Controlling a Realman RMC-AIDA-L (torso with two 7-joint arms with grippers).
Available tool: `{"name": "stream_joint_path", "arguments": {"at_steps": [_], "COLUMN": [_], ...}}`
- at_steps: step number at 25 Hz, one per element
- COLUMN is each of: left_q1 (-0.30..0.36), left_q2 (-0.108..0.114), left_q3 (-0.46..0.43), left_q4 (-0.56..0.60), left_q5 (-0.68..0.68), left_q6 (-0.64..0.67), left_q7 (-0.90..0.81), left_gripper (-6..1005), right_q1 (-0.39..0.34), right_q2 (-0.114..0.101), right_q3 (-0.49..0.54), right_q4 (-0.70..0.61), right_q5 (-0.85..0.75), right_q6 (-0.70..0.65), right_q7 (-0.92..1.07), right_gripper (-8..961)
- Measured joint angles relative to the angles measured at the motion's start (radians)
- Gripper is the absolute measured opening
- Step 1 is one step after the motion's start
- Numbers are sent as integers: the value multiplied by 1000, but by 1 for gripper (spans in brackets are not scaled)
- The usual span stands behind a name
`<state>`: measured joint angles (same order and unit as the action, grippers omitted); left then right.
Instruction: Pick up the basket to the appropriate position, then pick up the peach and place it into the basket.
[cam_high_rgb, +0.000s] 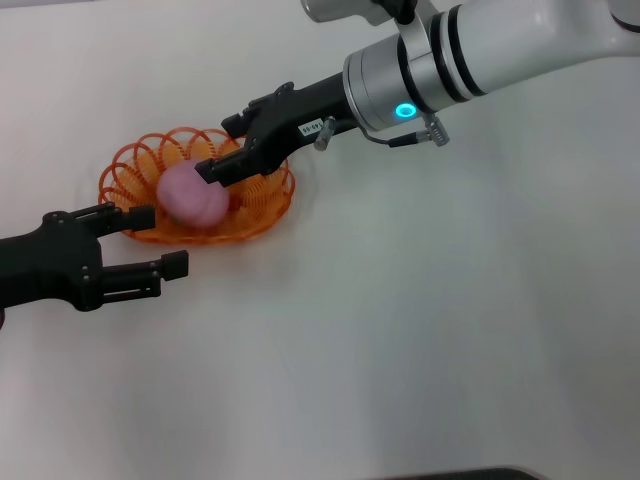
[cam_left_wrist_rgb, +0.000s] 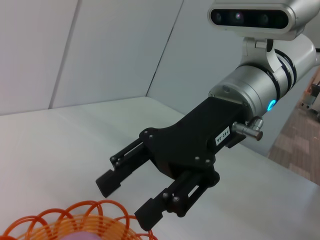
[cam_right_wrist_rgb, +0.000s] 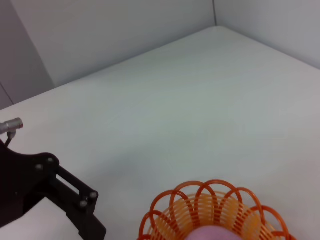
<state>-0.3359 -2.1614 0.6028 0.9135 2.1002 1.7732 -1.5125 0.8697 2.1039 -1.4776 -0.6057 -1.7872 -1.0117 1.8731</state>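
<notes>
two grippers are in view over one white surface (cam_high_rgb: 430, 330). largest item: the basket (cam_high_rgb: 262, 204), orange looped wire, resting on the surface directly beneath the right gripper (cam_high_rgb: 224, 148) and just beyond the left gripper (cam_high_rgb: 150, 240). the peach (cam_high_rgb: 194, 196) sits inside the basket, below and just beyond the right gripper's spread jaws; the lower fingertip appears to touch or nearly touch it, and nothing is held. the left gripper is parted wide and empty, with its upper fingertip at the basket's near rim. judgement: placement looks complete. risk: on withdrawal, a right fingertip could catch a wire loop or nudge the peach, dragging or tipping the light basket; the left fingertip could likewise snag the rim.
</notes>
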Motion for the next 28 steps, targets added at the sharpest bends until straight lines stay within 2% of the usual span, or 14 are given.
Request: {"name": "stream_joint_path", "arguments": {"at_steps": [5,6,9,14,17,19,22,24,25,28], "left_q1": [2,2,3,4,4,4,6,7,7,13], "left_q2": [0,0,0,0,0,0,2,5,8,16], "left_q3": [-1,-2,-9,-15,-21,-29,-62,-95,-116,-156], "left_q4": [-1,-1,-1,-1,-1,-1,0,1,1,1], "left_q5": [0,0,-5,-9,-10,-10,-10,-10,-10,-10], "left_q6": [0,0,-1,-4,-5,-5,-7,-8,-9,-6], "left_q7": [0,0,0,0,0,1,5,7,7,13], "left_gripper": [860,860,860,860,860,860,860,860,860,860], "right_q1": [-23,-41,-122,-228,-267,-296,-354,-420,-420,-473], "right_q2": [-7,-8,-10,-16,-19,-27,-52,-83,-83,-105], "right_q3": [11,18,58,195,300,335,352,378,378,417], "right_q4": [-19,-39,-117,-137,-87,-65,-57,-55,-55,-54], "right_q5": [65,92,192,379,408,390,326,273,273,247], "right_q6": [-8,-11,-43,-195,-317,-377,-434,-488,-488,-549], "right_q7": [-15,-26,-86,-218,-311,-363,-421,-457,-457,-496], "right_gripper": [691,734,944,947,947,946,946,946,945,945]}}
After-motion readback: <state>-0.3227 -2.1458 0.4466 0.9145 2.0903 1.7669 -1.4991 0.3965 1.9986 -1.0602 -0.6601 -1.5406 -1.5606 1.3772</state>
